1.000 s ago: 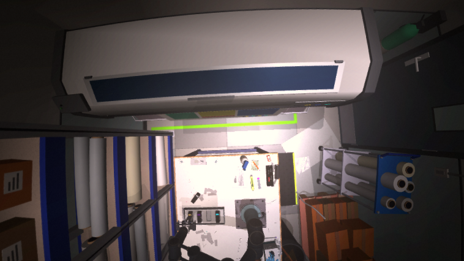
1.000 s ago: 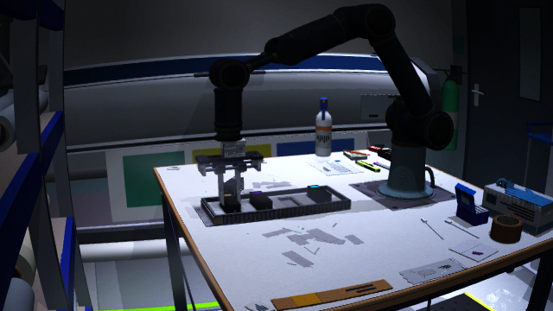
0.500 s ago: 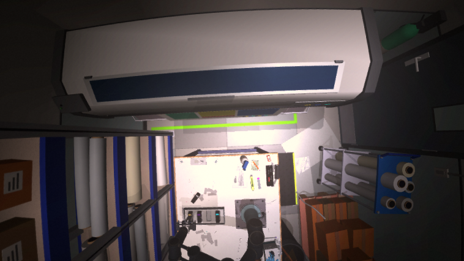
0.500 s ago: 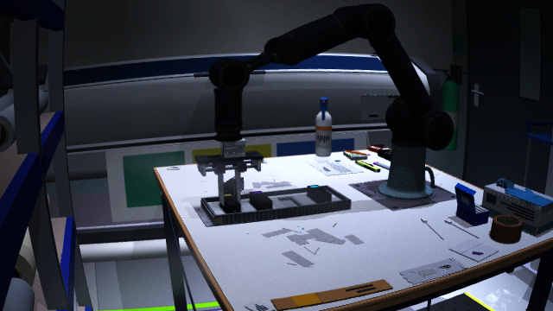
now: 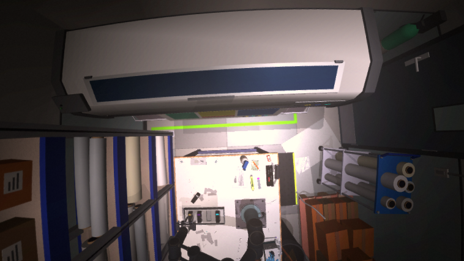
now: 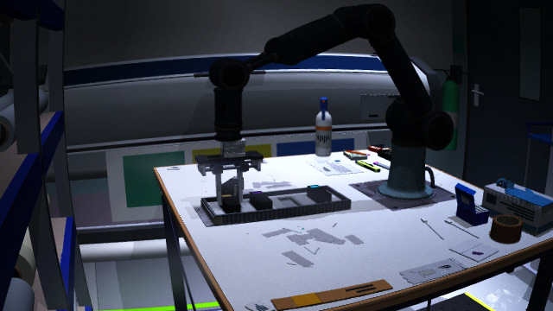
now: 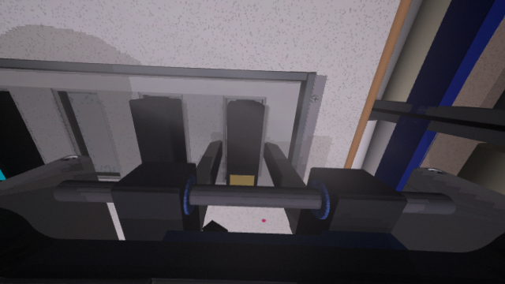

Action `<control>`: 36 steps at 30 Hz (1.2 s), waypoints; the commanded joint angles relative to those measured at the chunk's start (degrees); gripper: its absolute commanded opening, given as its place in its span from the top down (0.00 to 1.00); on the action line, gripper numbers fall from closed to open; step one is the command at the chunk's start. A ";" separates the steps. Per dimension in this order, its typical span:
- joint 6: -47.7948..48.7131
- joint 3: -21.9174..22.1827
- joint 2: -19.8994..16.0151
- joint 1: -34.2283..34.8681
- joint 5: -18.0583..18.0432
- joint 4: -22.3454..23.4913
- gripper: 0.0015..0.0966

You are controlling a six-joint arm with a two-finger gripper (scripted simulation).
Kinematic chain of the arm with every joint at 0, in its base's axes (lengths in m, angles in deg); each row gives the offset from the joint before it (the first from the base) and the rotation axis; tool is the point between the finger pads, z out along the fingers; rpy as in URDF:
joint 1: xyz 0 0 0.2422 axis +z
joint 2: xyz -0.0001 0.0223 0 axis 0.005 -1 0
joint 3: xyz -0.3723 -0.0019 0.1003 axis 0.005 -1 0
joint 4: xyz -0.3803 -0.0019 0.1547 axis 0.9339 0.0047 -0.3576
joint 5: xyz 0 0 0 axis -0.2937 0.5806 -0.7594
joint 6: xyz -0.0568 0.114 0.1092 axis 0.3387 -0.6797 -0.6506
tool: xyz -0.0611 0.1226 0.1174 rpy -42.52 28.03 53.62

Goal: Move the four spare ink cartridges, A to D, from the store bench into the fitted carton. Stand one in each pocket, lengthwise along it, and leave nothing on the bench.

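Note:
My gripper (image 6: 230,190) is open and holds nothing, hanging straight down over the left end pocket of the fitted carton (image 6: 276,204). A yellow-tagged black cartridge (image 7: 244,140) stands lengthwise in that end pocket, between my fingers. A second cartridge with a purple tag (image 6: 261,199) stands in the pocket beside it. One pocket (image 6: 288,201) is empty, and a cyan-tagged cartridge (image 6: 319,193) stands in the right end pocket. A fourth black cartridge (image 5: 195,197) lies on the bench beyond the carton, seen from the side camera.
The large printer (image 5: 214,61) runs along the far side of the bench. A spray bottle (image 6: 322,133), markers (image 6: 368,165) and my arm's base (image 6: 406,177) stand on the right half. The bench edge (image 7: 375,85) and a blue roll rack (image 5: 81,181) lie just past the carton's left end.

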 commanded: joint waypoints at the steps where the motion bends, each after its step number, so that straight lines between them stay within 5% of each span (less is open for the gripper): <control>1: 0.00 0.07 0.06 0.00 0.00 0.00 0.51; 18: 0.00 0.38 0.38 0.00 0.64 0.00 0.51; 36: -0.05 3.79 2.95 0.05 6.61 0.00 0.51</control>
